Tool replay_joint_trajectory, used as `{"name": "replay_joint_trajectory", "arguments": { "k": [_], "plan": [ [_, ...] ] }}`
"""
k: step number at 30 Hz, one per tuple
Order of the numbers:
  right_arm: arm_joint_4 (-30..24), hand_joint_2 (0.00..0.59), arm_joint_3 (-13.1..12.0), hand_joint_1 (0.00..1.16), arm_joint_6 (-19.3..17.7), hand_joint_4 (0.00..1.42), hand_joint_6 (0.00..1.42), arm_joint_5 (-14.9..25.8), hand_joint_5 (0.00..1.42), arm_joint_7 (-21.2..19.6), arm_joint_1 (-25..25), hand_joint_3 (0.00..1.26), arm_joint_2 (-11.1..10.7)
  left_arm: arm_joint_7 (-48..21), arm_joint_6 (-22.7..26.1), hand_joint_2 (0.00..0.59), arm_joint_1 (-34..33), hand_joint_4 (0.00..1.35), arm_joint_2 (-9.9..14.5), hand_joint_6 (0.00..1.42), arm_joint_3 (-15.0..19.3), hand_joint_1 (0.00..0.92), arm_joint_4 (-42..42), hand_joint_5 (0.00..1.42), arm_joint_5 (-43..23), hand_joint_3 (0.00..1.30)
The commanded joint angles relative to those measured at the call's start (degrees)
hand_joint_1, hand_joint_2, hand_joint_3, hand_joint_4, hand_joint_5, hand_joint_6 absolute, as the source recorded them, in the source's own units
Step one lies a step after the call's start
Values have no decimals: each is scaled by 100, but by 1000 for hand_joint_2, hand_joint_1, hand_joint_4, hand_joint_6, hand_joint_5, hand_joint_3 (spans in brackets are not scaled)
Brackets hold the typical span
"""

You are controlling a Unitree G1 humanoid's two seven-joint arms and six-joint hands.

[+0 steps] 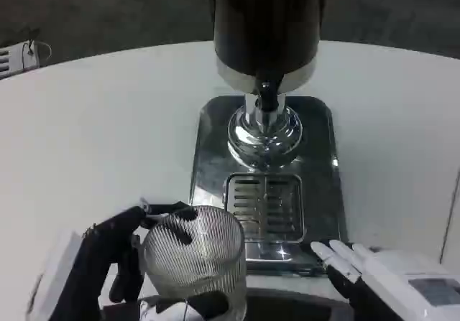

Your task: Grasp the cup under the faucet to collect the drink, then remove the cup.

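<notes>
- Nearest the camera was the cup [194,260], a clear ribbed glass held in the air over the table's [93,141] front edge, just before the dispenser's tray [264,202] and left of the grate [264,207].
- Around the cup's left side and rim wrapped the left hand [115,253], its dark fingers [169,210] grasping the glass.
- At the tray's front right corner lay the right hand [374,267], released, fingers apart and holding nothing.
- Done well, the step in hand would mean keeping the cup upright and carrying it up and to the right, onto the grate below the faucet [267,95].
- Centring the rim under the spout seemed the point to watch, since the cup was well short of it.
- Behind rose the dispenser [266,26], a dark tank on a chrome neck [264,131].
- In the way, by my judgement, were the tray's raised front lip and the right hand's fingertips close to it.
</notes>
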Motion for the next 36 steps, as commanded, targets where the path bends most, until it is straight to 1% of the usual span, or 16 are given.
{"name": "replay_joint_trajectory", "arguments": {
  "k": [1, 18, 36],
  "plan": [
    [-56, 454, -20, 526, 58, 0, 0, 17, 0, -33, -22, 34, -47, 8, 33, 0, -40, 1135, -3, 1424, -42, 573, -28, 1324, -35, 990],
    [16, 454, 2, 525, 185, 0, 0, 42, 0, -54, -151, 40, -146, 26, 48, 0, -98, 1135, -1, 1424, -37, 573, 12, 1324, -20, 990],
    [-92, 454, -38, 524, 208, 0, 0, 70, 0, -48, -96, 43, -181, 35, 60, 0, -167, 1135, 4, 1424, -121, 573, 73, 1324, 35, 990]
  ]
}}
